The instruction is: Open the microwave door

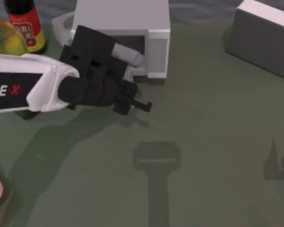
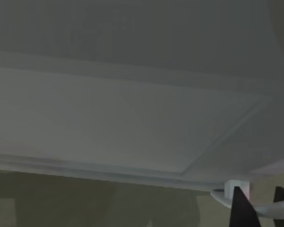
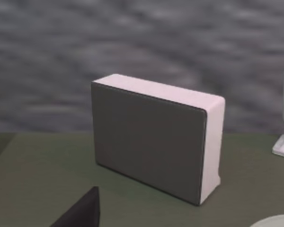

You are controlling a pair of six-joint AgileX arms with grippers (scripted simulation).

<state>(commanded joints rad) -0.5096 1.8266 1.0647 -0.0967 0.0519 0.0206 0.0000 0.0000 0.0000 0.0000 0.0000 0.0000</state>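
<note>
Judging from the top view, the job was well under way: the microwave [image 1: 128, 21] sat at the far edge of the surface [image 1: 203, 142], left of centre, with its cavity exposed and the microwave door [image 1: 61, 26] swung out to the left. The left pincer [image 1: 135, 101] sat just in front of the opening, arm reaching in from the left. Couldn't tell whether its fingers were apart or together. What was left, at most: widen the swing, back the arm out. Right pincer [image 3: 80, 210] idle, facing the larger grey-and-white box [image 3: 156, 137].
</note>
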